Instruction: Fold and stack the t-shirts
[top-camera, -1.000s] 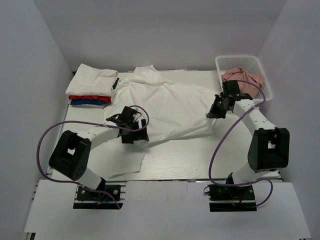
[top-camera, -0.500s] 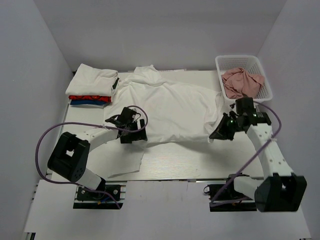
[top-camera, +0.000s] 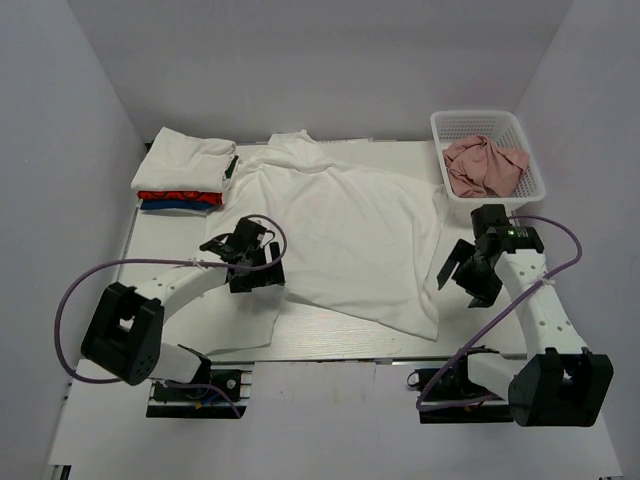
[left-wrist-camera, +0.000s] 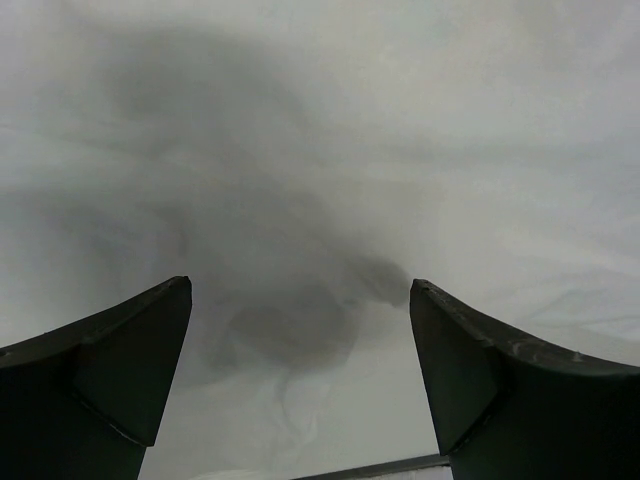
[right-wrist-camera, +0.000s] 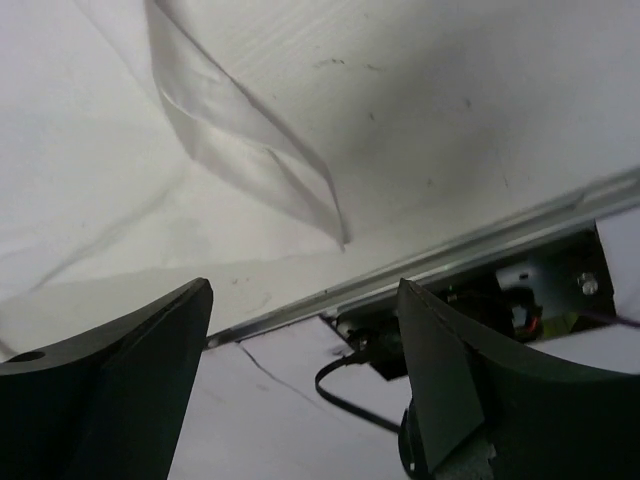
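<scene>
Since half a second ago the right gripper (top-camera: 463, 284) has come off the cloth and moved to the right. Its fingers stand apart and hold nothing, above the bare table (top-camera: 320, 328) near the front edge. The large white t-shirt (top-camera: 350, 225) now lies wider, and its near right corner reaches close to that edge. The left gripper (top-camera: 255, 277) hangs over the shirt's left border, with fingers spread and wrinkled cloth below them. The folded stack (top-camera: 185, 165), white over red and blue, sits at the far left corner. The basket (top-camera: 450, 128) with pink cloth stands at the far right. Free room remains along the front strip.
</scene>
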